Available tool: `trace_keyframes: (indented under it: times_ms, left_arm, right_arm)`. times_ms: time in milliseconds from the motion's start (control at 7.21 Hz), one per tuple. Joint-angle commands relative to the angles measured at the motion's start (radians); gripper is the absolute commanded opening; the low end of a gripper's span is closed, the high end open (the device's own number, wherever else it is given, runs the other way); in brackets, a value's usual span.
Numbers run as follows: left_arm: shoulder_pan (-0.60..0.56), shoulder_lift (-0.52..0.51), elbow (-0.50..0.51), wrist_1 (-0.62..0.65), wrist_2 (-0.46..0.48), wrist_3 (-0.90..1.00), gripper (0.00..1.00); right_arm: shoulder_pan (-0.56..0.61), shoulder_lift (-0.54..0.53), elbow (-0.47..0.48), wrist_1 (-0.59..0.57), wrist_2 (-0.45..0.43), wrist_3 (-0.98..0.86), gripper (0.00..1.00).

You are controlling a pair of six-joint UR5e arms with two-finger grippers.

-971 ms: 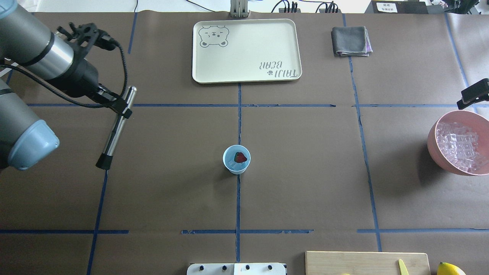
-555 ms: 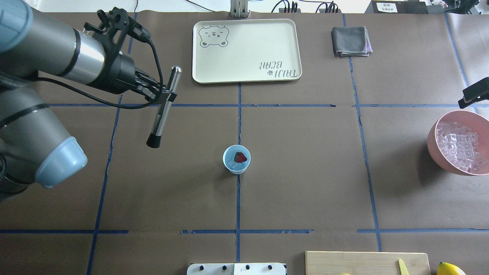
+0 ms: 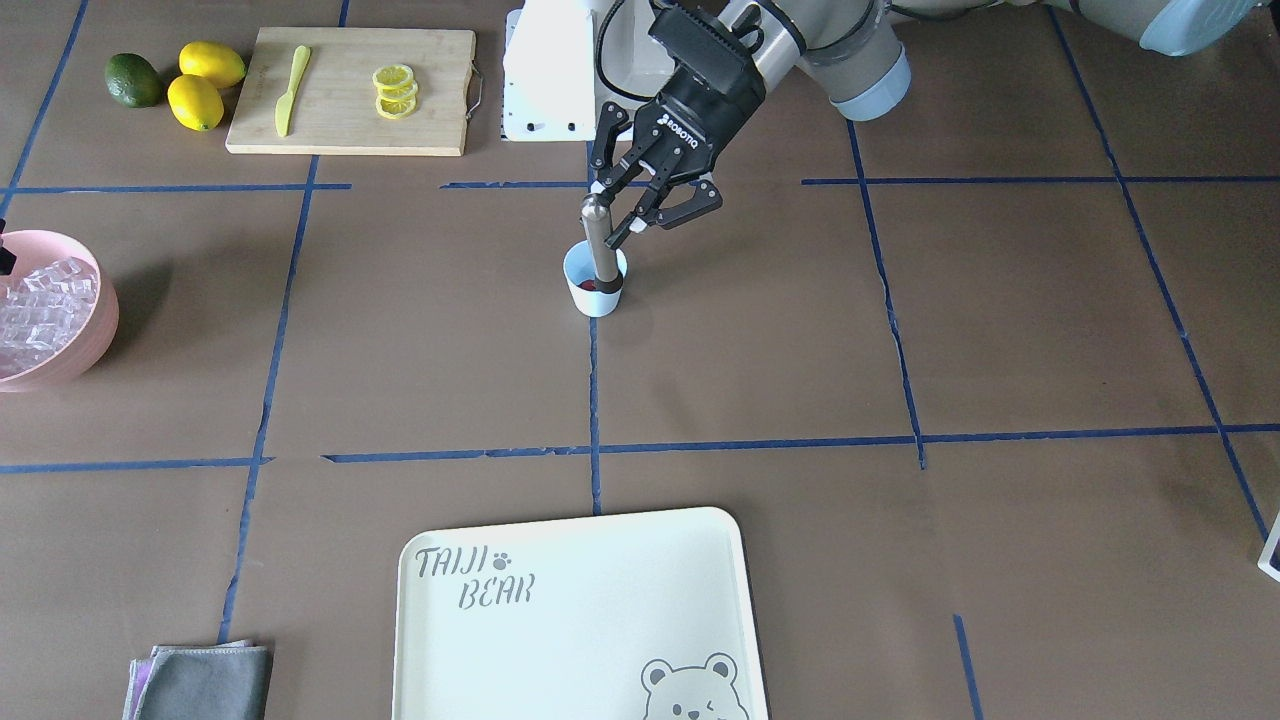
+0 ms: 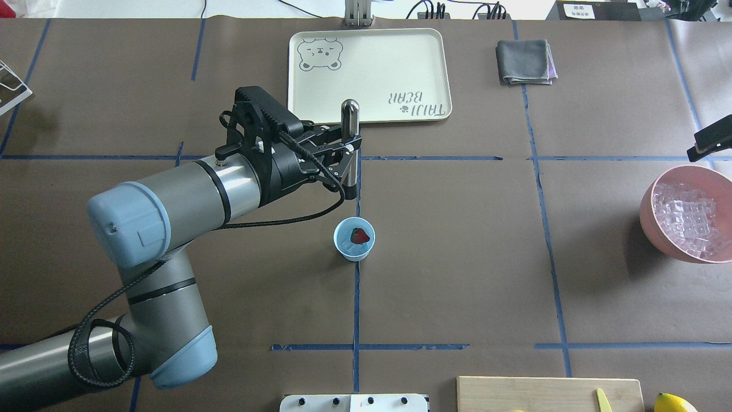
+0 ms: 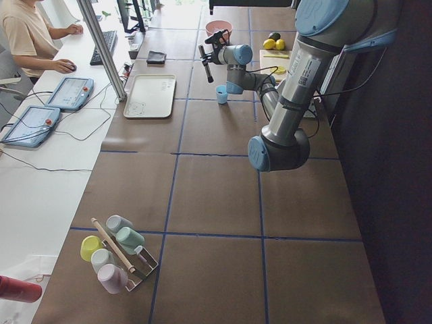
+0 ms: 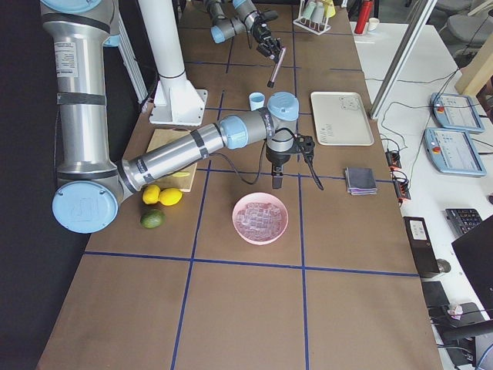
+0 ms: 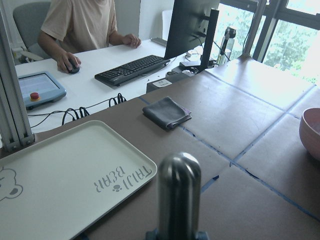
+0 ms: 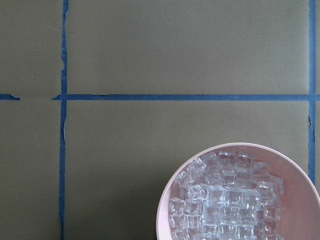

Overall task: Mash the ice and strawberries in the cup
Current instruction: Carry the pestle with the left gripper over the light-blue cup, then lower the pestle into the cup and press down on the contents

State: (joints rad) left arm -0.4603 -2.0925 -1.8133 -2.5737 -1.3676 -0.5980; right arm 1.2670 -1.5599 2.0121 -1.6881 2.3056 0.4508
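Observation:
The pale-blue cup (image 4: 354, 252) stands at the table's middle, with one red strawberry (image 4: 359, 235) and clear ice (image 4: 346, 246) inside. It also shows in the front view (image 3: 590, 297) and the left view (image 5: 221, 94). My left gripper (image 4: 350, 154) is shut on a steel muddler (image 4: 350, 123) with a black tip. It holds the muddler at a slant in the air, just beyond the cup's far rim. The muddler's rounded top shows at the bottom middle of the left wrist view (image 7: 179, 192). My right gripper (image 6: 276, 176) hangs over the pink bowl's far edge. It is open.
A pink bowl (image 4: 649, 214) of ice cubes (image 8: 225, 205) sits at the right edge. A cream tray (image 4: 369, 74) and a grey cloth (image 4: 525, 61) lie at the far side. A cutting board (image 3: 350, 120) with lemon slices, lemons and a lime is near the robot's base.
My left arm has swung right across the table with the muddler, from the left side to just beyond the cup. The muddler now stands more upright. The cup has not moved.

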Motion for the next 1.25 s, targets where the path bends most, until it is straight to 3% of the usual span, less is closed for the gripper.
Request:
trace_keyframes:
  times_ms: [0, 277, 1109]
  left_arm:
    - [0.053, 0.005, 0.040, -0.133, 0.024, 0.126, 0.00]
    - [0.075, 0.040, 0.052, -0.199, 0.024, 0.136, 0.00]
    - [0.161, 0.043, 0.089, -0.238, 0.105, 0.207, 0.00]
  right_arm:
    - [0.000, 0.000, 0.002, -0.001, 0.000, 0.000, 0.99]
    - [0.000, 0.000, 0.002, 0.001, 0.000, 0.002, 0.99]
    - [0.000, -0.002, 0.002, -0.001, 0.000, 0.002, 0.99]
